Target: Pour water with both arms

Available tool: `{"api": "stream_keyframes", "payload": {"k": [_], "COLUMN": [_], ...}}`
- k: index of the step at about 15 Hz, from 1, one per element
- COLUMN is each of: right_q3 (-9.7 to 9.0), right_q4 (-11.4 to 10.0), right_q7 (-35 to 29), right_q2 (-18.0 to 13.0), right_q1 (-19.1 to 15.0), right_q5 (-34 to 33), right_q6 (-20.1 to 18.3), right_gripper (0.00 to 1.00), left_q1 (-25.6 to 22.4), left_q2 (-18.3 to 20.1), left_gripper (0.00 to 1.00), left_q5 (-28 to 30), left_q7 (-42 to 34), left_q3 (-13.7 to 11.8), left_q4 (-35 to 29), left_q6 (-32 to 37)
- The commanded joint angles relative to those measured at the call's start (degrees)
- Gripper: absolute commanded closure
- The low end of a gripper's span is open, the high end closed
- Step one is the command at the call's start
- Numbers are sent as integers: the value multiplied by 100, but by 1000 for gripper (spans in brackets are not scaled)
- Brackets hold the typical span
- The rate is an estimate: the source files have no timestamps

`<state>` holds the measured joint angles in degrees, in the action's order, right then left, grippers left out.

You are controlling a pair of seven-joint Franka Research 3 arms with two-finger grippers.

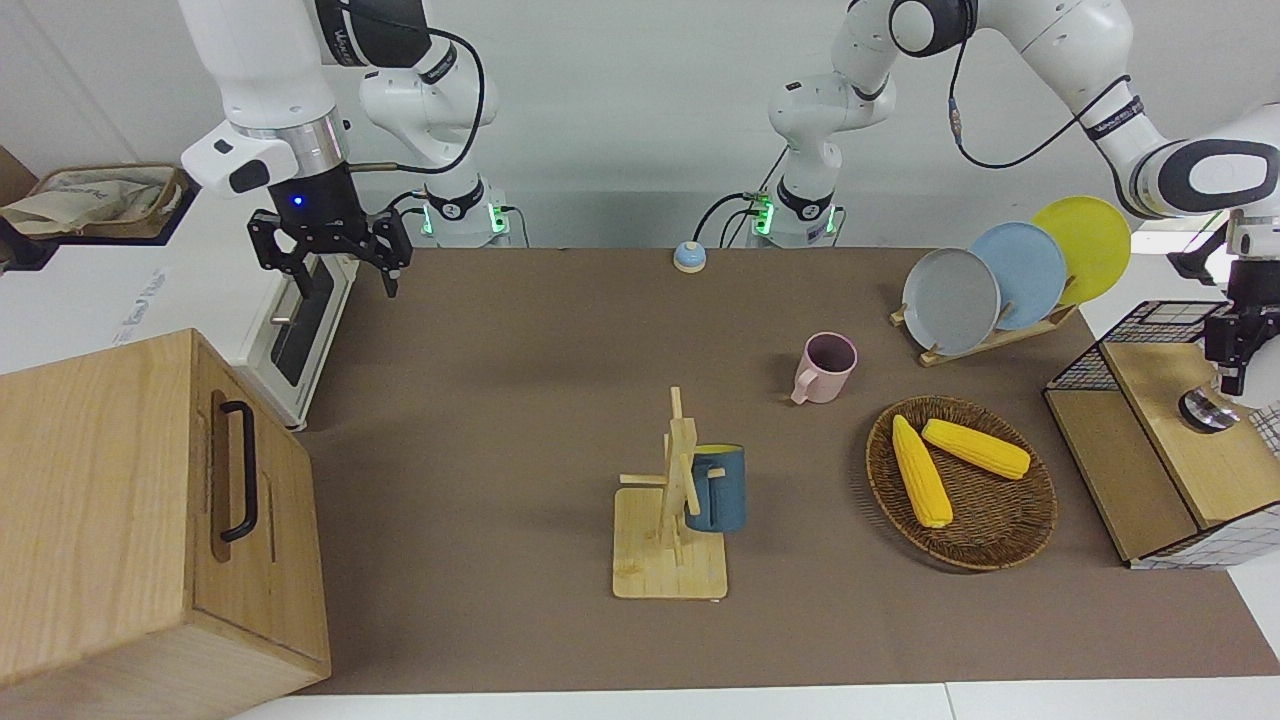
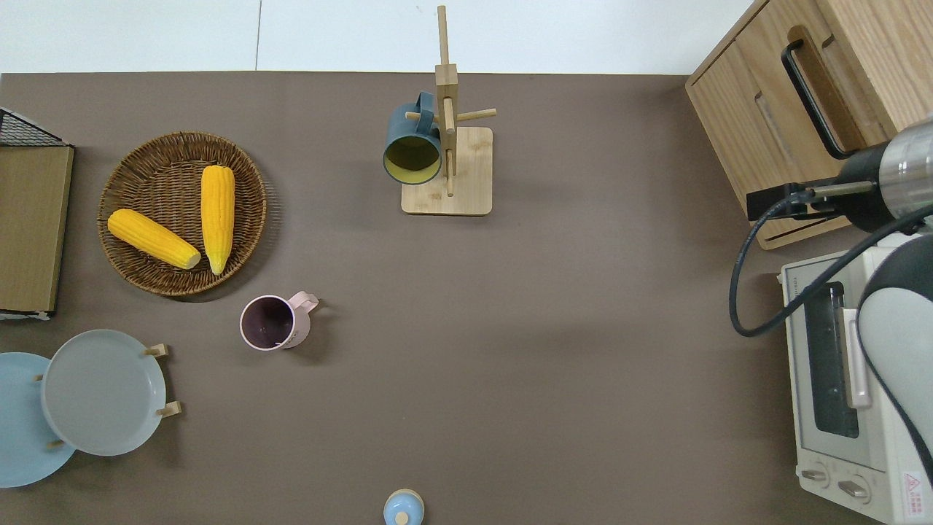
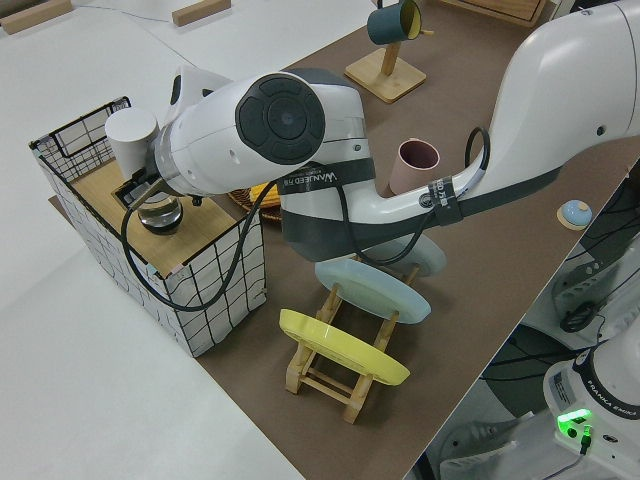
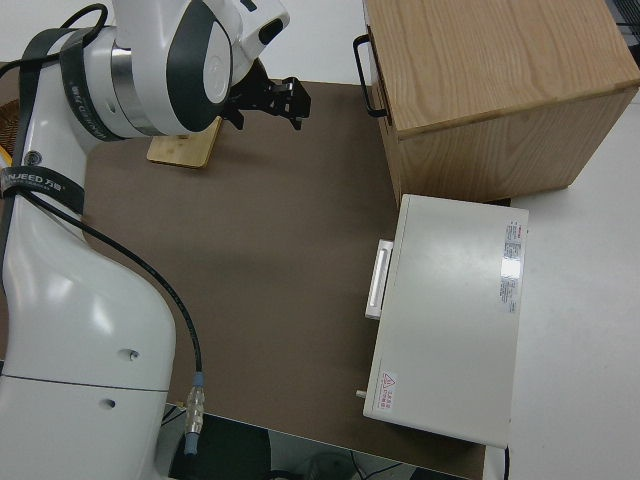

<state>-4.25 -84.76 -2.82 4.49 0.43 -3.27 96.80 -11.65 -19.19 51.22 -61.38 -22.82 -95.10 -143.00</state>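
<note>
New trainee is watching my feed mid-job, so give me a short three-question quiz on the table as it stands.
1. True or false: the blue mug hangs on the wooden mug rack.
2. How many corn cobs lie in the wicker basket? A one, B two, C three.
3. Which gripper is at the wire crate?
Key: 1 true; 2 B; 3 the left gripper.

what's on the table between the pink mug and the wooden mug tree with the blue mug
Nothing. In the overhead view, only bare brown mat lies between the pink mug and the mug tree holding the blue mug; the front view agrees.
</note>
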Motion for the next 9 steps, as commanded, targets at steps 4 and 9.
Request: {"api": "stream_keyframes", "payload": {"k": [4, 9], "right_q3": [-15, -15], "right_q4": [12, 12], "right_q7": [-43, -43], "right_q2": [-9, -9], "right_q1": [-34, -34], "right_q5": [160, 160], "right_q6": [-12, -12], "right_gripper": [17, 17], "left_q1": [-74, -83], "left_q2": [-32, -32], "left_gripper": [365, 0], "left_q5": [187, 170], "left_q7": [-137, -23], "left_q3": [49, 23], "left_q4": [194, 194], "left_q6": [26, 35]}}
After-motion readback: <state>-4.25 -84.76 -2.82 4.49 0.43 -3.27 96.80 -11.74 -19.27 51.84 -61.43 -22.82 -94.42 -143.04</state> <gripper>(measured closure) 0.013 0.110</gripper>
